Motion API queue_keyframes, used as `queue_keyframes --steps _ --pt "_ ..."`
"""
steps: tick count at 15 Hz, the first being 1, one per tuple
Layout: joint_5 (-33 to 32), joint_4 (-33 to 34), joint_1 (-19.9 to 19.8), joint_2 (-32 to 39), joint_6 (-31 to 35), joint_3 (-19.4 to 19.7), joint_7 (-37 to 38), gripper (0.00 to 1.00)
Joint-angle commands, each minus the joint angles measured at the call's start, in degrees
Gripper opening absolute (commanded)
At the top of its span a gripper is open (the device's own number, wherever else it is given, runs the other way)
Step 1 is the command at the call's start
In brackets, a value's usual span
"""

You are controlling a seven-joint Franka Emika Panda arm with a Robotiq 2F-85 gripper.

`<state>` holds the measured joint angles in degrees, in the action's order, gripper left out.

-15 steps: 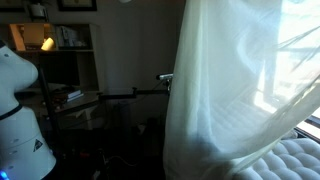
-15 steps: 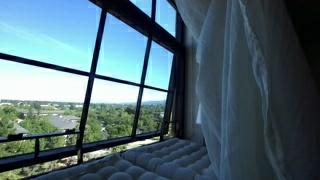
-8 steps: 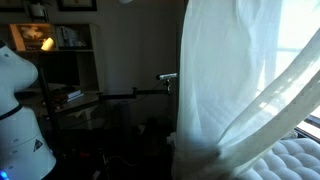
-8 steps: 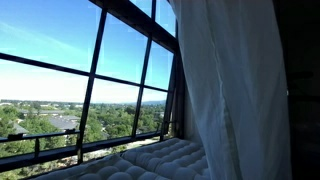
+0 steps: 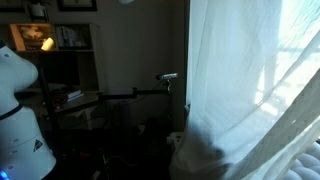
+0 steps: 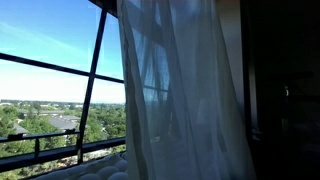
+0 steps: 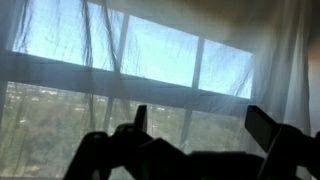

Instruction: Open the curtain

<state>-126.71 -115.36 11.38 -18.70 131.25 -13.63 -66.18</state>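
Observation:
The curtain (image 5: 250, 90), sheer white with soft vertical folds, hangs at the right in an exterior view, with daylight shining through it. It also hangs (image 6: 180, 100) across the middle of the window. In the wrist view the curtain (image 7: 160, 60) fills the picture, with the window bars showing through. My gripper (image 7: 203, 125) is a dark silhouette at the bottom of that view. It is open, its two fingers wide apart with nothing between them. The fabric hangs just beyond the fingertips; I cannot tell whether it touches them. The gripper does not show in the exterior views.
A tall window (image 6: 60, 90) with dark bars looks out over trees and sky. The white robot body (image 5: 20, 110) stands at the left in front of dark shelves (image 5: 60, 45). A white tufted cushion (image 6: 100, 170) lies below the window.
The curtain has swung back and spread across more of the window. It now partly covers the cushion that shows at the lower right.

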Motion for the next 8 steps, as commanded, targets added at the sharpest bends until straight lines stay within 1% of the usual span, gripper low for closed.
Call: queue_keyframes --steps 1,3,5,6,8 --pt "-0.8 0.6 -0.3 0.3 1.1 -0.5 0.1 1.00" --pt "-1.4 1.2 -0.2 0.8 2.1 -0.6 -0.2 1.00" --pt "-3.6 3.4 0.2 2.7 5.8 -0.3 1.2 1.00" --pt "-1.5 0.6 -0.2 0.7 2.7 -0.9 0.0 1.00" --pt "-2.2 1.4 -0.1 1.5 4.0 -0.9 0.0 1.00"
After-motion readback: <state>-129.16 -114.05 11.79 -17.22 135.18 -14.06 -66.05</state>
